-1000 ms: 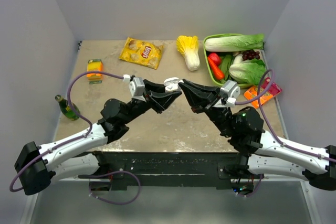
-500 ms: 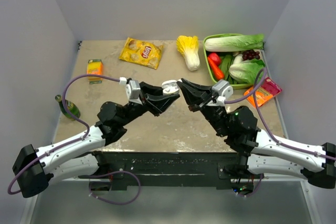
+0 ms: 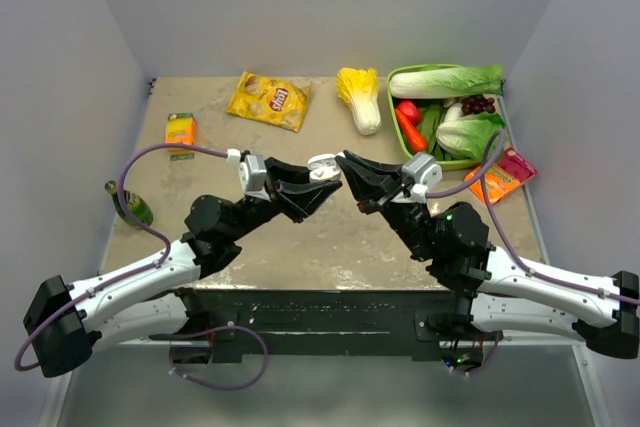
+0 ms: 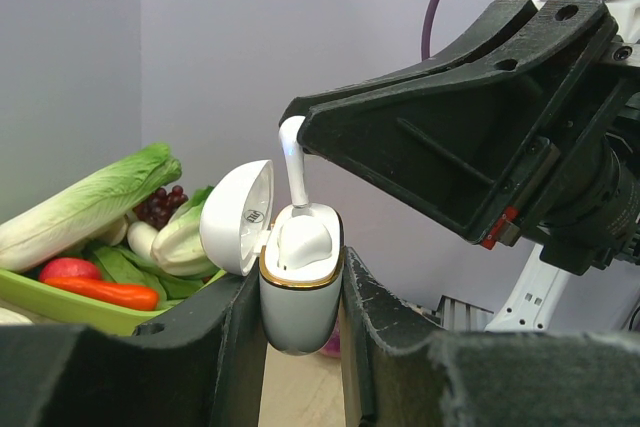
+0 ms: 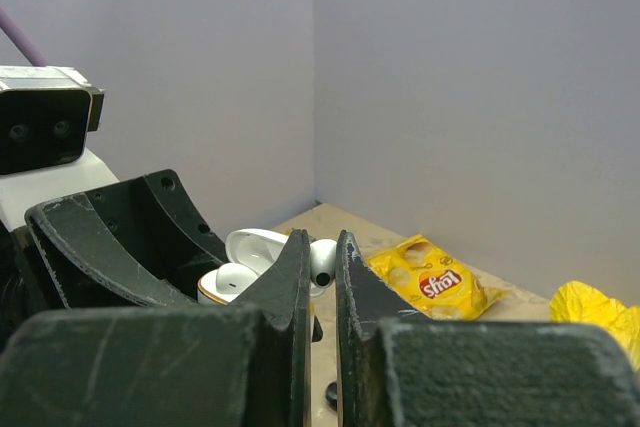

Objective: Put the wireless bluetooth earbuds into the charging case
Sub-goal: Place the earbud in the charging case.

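Clamping glossy white gold-rimmed charging case (image 4: 300,302), lid open, in part-closed left gripper (image 3: 318,179). Pinching white stemmed earbud (image 4: 296,172) in near-shut right gripper (image 5: 320,247) just above case, bud head seemingly in slot. Keep stem upright; press straight down.

Soft, even light, faint shadows; left claw (image 4: 297,287) blurs close to lens

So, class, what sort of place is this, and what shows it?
Probably a robot lab test cell: plain grey walls box in a table, two arms are bolted at its near edge, with staged props like a chip bag and vegetable basket.
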`<state>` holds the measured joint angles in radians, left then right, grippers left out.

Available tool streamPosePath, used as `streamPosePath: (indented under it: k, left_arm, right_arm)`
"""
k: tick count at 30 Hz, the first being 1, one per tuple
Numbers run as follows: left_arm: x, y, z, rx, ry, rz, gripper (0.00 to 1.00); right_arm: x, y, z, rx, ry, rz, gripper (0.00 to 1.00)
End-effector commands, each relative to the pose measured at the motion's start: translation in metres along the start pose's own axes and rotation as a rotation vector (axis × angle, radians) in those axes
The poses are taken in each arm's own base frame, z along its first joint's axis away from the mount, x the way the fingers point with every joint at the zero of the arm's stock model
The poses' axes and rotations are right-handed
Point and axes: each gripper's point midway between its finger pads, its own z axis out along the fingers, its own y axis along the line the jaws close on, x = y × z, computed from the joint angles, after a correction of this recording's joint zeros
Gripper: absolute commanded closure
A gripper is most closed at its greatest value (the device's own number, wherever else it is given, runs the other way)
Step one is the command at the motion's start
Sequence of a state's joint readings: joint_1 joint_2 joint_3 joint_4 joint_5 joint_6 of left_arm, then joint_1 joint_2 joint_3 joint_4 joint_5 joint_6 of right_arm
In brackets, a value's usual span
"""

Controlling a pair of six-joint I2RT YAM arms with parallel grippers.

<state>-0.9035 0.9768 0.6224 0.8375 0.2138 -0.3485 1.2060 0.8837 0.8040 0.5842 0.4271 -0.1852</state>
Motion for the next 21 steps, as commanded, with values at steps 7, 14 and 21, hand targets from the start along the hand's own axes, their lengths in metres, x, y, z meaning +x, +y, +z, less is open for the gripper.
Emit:
streamPosePath:
  k: [7, 14, 21]
  left_arm:
    - [-0.0315, -0.0076, 0.0055, 0.037, -0.112, 0.043, 1.0]
    - [-0.0293, -0.008, 0.0069, 0.044, -0.108, 0.041, 1.0]
    - [-0.036, -0.0071, 0.0061, 0.036, -0.134, 0.056, 1.0]
  right_arm:
    - [-0.0084, 0.0015, 0.0011, -0.003, -0.007, 0.009, 1.0]
    - [-0.0082, 0.0006, 0.0011, 0.003, -0.003, 0.005, 1.0]
    - [-0.0043, 0.0099, -0.0014, -0.058, 0.025, -0.012, 1.0]
